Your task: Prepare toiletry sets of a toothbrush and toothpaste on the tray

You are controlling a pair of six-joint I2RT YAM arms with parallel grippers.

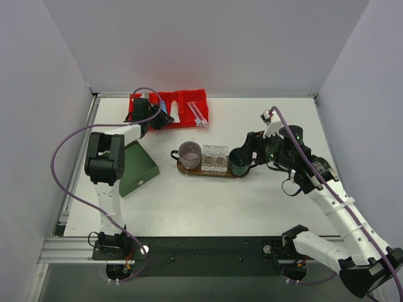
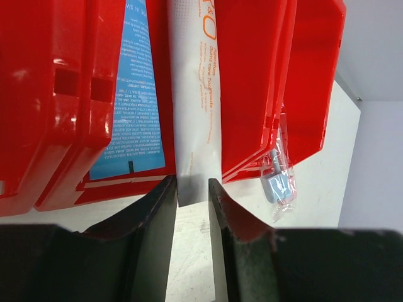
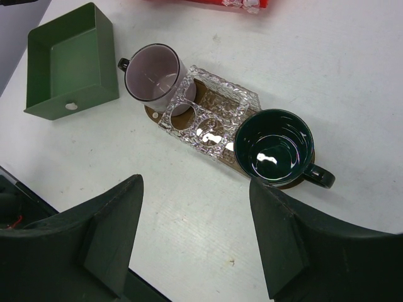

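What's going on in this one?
The left tool is at the red bin, its fingers tight on either side of the end of the white toothpaste tube. The blue tube lies next to it. The right tool hangs open above the tray, which holds a purple cup, a glass holder and a dark green mug. No toothpaste or toothbrush is on the tray yet.
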